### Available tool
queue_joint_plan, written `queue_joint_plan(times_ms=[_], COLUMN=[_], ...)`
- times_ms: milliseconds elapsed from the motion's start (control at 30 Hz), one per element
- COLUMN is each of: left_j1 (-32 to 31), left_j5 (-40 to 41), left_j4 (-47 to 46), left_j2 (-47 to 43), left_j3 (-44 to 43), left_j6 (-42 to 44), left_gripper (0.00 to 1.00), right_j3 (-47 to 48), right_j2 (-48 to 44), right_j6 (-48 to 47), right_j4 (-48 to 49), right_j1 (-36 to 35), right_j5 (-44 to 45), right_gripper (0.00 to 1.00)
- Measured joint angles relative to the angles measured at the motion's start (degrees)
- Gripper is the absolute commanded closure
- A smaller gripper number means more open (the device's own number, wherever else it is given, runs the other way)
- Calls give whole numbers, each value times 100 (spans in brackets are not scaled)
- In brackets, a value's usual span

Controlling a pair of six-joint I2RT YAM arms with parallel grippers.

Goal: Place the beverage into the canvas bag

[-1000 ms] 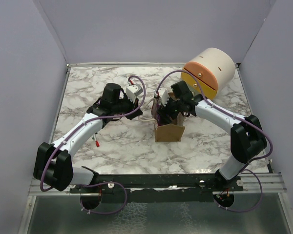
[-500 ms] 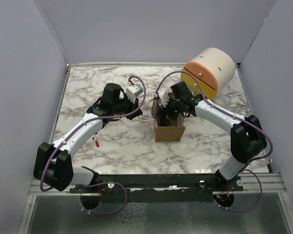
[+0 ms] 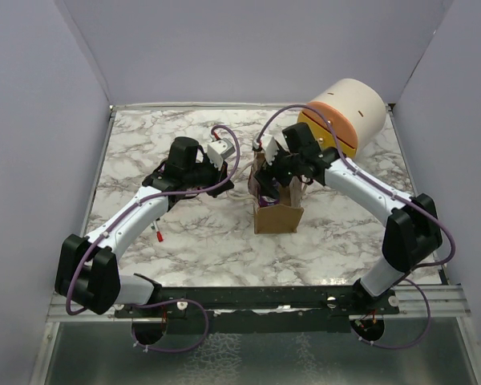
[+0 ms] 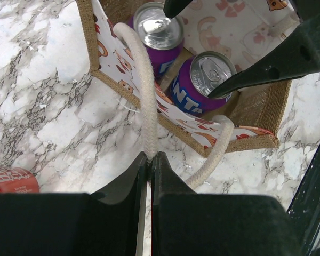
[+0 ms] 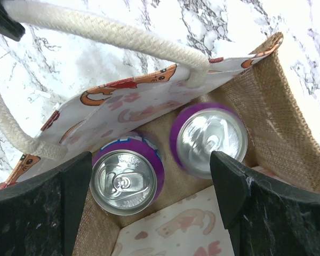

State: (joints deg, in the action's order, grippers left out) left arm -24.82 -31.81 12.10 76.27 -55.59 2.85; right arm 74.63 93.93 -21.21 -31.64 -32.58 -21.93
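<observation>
Pinching the pale rope handle [image 4: 141,90], left fingers [image 4: 122,186] sat clamped, propping the floppy tan canvas bag [image 4: 256,106]; right fingers [image 5: 37,208] hung apart over slick purple cans [image 5: 124,181].

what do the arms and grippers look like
The left arm and right arm have white links, bulky black joints and purple cables looping alongside. The left gripper and right gripper are matte black, each with two tapered wedge-like fingers.

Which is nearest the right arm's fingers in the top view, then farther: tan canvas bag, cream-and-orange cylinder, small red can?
1. tan canvas bag, just beneath the right fingers.
2. cream-and-orange cylinder, behind to the right.
3. small red can, far left.
</observation>
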Motion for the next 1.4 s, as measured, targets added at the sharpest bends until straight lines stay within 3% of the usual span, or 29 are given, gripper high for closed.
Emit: queue_joint_plan(times_ms=[367,767,1000,1167,1400], left_j1=[0,0,9,103,223], left_j5=[0,-2,-76,-251,-444], left_j4=[0,0,44,173,299], left_j2=[0,0,0,-7,-50], left_j3=[0,0,0,-46,-96], left_j6=[61,79,98,144,212], left_gripper=[100,100,89,83,70], right_j3=[61,831,986,955,160], right_j2=[-315,-796,-1281,-1624,-2382], right_j6=[-96,-358,-597,-616,-452], right_j4=[-13,-286,-560,-680,-627], right_j1=[0,37,236,896,1683], right_j5=[98,326,367,245,-59], right_gripper=[11,12,12,12,13])
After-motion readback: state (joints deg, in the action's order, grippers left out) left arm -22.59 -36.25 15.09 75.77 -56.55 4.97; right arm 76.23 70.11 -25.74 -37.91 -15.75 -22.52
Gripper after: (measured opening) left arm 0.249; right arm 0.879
